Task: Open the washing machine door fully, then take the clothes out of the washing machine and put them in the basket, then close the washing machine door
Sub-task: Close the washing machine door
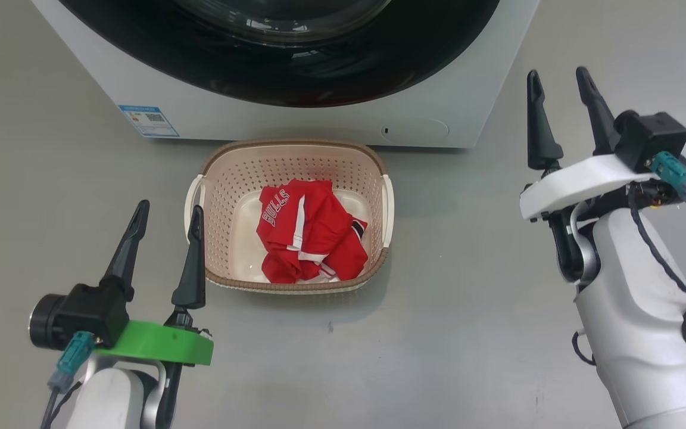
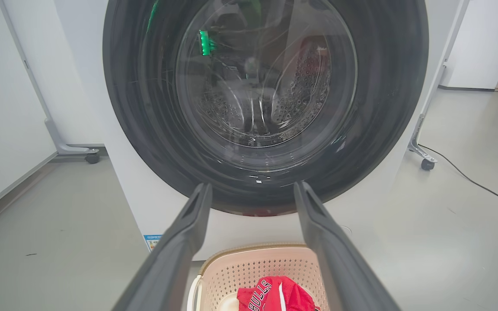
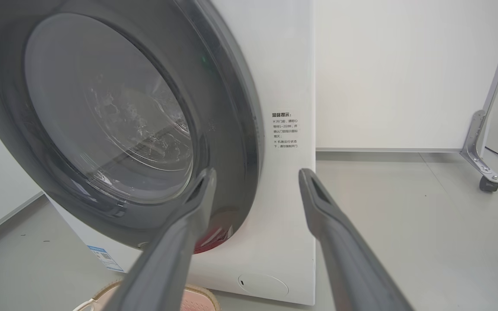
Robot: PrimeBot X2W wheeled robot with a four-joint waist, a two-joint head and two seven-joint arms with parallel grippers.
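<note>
The washer (image 1: 319, 128) is facing the near side, its door (image 1: 295, 77) sitting shut against the front. The basket (image 1: 295, 287) is resting on the floor (image 1: 468, 268) just near of it, long axis running left to right, with the clothes (image 1: 310, 238) lying crumpled inside. The left gripper (image 1: 170, 207) is hovering by the basket's left handle, fingers (image 1: 190, 262) spread wide and gripping nothing. The right gripper (image 1: 558, 71) is hovering right of the washer's corner, likewise spread and empty. Open floor is stretching away on both sides of the basket.
</note>
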